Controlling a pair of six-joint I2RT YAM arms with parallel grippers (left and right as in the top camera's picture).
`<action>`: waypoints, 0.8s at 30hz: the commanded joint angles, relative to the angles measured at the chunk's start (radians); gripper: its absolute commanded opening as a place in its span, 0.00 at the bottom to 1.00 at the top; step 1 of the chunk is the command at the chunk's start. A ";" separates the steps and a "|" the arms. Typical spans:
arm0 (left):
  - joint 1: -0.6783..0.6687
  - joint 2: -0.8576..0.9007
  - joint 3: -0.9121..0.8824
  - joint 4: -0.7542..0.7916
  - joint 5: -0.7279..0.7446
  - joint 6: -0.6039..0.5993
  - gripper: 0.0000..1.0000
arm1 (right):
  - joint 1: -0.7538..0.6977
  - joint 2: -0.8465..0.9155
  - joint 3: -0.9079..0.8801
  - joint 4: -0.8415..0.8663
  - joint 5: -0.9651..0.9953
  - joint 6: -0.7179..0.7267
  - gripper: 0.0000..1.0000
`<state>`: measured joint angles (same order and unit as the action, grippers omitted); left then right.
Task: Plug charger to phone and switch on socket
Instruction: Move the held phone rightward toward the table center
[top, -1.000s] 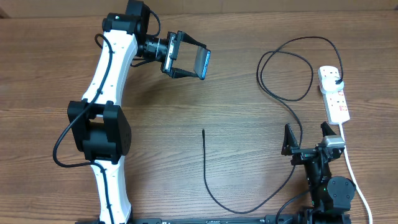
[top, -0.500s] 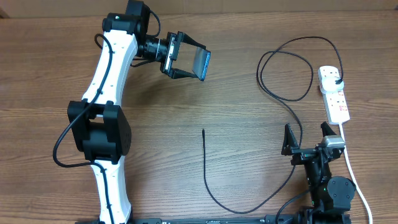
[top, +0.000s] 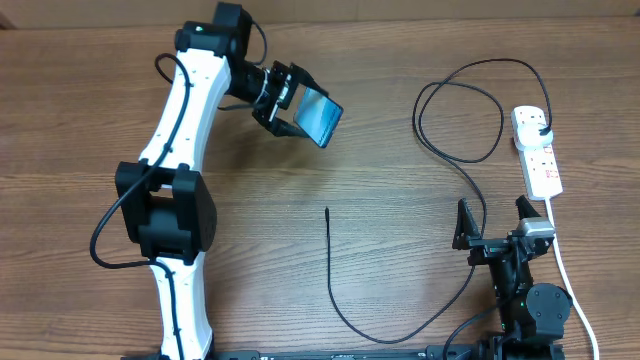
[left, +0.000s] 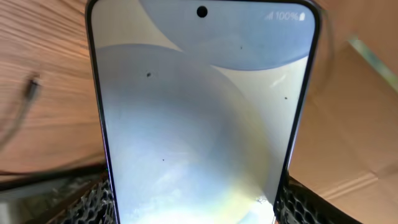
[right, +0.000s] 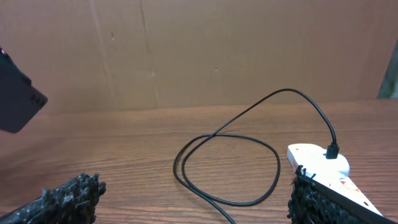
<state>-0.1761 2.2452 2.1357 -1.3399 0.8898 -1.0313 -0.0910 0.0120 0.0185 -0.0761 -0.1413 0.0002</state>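
The phone (top: 323, 117), its screen glowing pale blue, hangs tilted above the table at the back middle, and my left gripper (top: 303, 108) is shut on its long edges. In the left wrist view the phone (left: 199, 112) fills the frame between the mesh fingers (left: 93, 202). The charger, a thin black cable (top: 335, 300), lies on the table with its connector tip (top: 327, 211) free near the middle. It loops to the right, and its black plug (top: 541, 122) sits in the white socket strip (top: 538, 155). My right gripper (top: 492, 222) stands open near the front right, holding nothing.
The strip's white cord (top: 565, 270) runs toward the front right past the right arm's base. In the right wrist view the cable loop (right: 227, 168) and the strip (right: 320, 163) lie ahead on the wooden table (right: 124, 143). A brown cardboard wall (right: 217, 50) stands behind.
The left arm has swung and turned its wrist, so the phone now sits tilted diagonally and slightly lower. The right arm, the cable and the strip have not moved.
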 joint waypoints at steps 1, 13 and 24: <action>-0.029 0.000 0.033 -0.021 -0.172 0.034 0.04 | -0.001 -0.009 -0.010 0.003 0.010 0.000 1.00; -0.109 0.001 0.033 -0.051 -0.470 0.033 0.04 | -0.001 -0.009 -0.010 0.003 0.010 0.000 1.00; -0.150 0.001 0.033 -0.050 -0.691 0.033 0.04 | -0.001 -0.009 -0.010 0.003 0.010 0.000 1.00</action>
<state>-0.3149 2.2452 2.1357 -1.3888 0.2996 -1.0130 -0.0910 0.0120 0.0185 -0.0769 -0.1413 -0.0002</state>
